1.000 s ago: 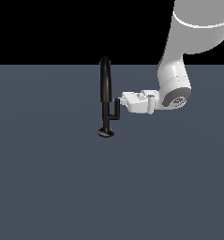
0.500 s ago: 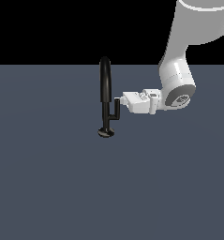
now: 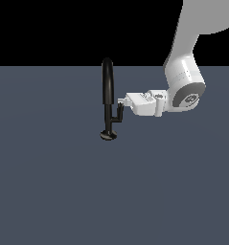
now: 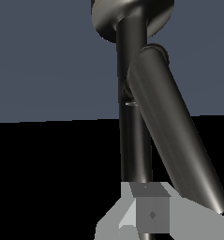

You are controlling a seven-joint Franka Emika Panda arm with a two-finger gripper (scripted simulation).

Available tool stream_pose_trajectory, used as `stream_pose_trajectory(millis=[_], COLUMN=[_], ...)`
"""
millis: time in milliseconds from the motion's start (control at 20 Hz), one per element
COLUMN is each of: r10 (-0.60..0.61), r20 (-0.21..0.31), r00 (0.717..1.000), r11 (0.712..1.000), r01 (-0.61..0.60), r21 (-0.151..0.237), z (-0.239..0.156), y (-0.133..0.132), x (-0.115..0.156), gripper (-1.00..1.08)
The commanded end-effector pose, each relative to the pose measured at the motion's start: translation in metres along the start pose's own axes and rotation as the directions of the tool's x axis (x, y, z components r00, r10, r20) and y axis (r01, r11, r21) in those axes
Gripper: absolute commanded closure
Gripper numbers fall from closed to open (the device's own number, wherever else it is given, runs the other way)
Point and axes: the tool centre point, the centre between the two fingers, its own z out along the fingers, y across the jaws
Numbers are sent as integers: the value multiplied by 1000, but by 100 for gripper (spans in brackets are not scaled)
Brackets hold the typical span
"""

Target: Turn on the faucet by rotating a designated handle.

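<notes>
Glossy black faucet (image 3: 107, 95) on the grey floor (image 3: 49, 191), its handle (image 3: 119, 114) touching the fingertips of the white gripper (image 3: 120, 102), finger spread indiscernible, nothing visibly clasped; gripper barely shifted from a second ago, so rotation seems just beginning.

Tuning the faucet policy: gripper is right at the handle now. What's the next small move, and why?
Probably a short sideways push on the handle, swinging it about the short stub joining it to the faucet stem. The gripper tip already sits at the top of the handle's upright bar in the exterior view, and the wrist view shows the bar close in front. Whether the gripper is open or shut is unclear, so pushing seems safer than regrasping.
</notes>
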Motion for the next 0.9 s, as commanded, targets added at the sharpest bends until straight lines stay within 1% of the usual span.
stream_pose_trajectory(millis=[0, 850], r10=[0, 4], r20=[0, 3], r00=[1000, 1000], r11=[1000, 1000], r01=[0, -4], r21=[0, -4], z=[0, 0], y=[0, 55], x=[0, 23], gripper=[108, 108])
